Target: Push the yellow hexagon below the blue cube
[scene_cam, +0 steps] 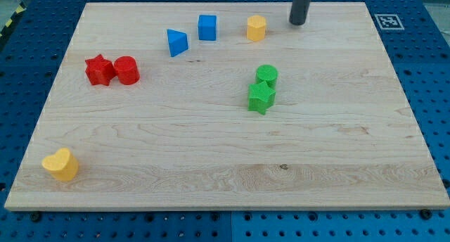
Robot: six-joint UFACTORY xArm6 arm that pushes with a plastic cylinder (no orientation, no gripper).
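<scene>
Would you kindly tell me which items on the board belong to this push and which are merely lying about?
Part of the job:
- yellow hexagon
- blue cube
- my tip, to the view's right of the hexagon, apart from it

Lying about:
- blue triangular block
- red star
- red cylinder
- green cylinder
- green star
- yellow heart

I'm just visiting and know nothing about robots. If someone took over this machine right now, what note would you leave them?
My tip is at the view's top, right of the yellow hexagon, apart from it.
The hexagon sits right of the blue cube, roughly level with it, with a gap between them.
Done: nothing that shows; the hexagon is not yet below the cube.
Left: push the hexagon toward the view's bottom and left until it lies under the cube. The blue wedge, lower left of the cube, sits close to that spot, so steer clear of it.
</scene>
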